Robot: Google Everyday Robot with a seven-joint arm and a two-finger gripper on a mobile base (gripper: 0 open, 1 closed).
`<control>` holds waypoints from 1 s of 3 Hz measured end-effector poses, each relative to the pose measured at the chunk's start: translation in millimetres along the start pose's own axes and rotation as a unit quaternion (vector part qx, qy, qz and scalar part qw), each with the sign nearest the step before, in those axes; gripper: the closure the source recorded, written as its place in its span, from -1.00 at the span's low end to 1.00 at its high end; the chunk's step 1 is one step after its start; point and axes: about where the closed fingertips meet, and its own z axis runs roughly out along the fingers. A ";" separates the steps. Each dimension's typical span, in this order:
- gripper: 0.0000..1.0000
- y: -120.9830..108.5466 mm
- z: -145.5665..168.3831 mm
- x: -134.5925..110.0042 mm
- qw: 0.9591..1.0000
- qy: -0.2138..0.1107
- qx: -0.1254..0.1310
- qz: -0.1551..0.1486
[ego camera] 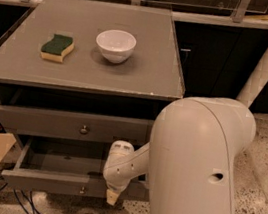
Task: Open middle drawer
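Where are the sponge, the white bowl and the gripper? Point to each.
sponge point(57, 44), camera view, green top.
white bowl point(116, 42), camera view, inner hollow.
gripper point(112, 197), camera view, fingertip end, by the pulled-out drawer's point(41, 181) front.

grey cabinet top point(143, 82) fills the upper left of the frame, carrying a green-and-yellow sponge point(57, 48) and, to its right, a white bowl point(115, 45); gripper point(111, 197) at lower centre.

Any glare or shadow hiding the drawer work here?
Camera view: dim light, no glare. The tabletop throws deep shadow beneath; the open middle drawer is dark inside. The white bowl casts a soft shadow. The gripper is at that drawer's front, and the arm hides its right end.
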 end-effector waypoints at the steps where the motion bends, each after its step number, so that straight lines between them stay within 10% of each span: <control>1: -0.02 0.0 0.0 0.0 1.000 0.000 0.000 0.000; 3: 0.92 0.0 0.0 0.0 1.000 0.000 0.000 0.000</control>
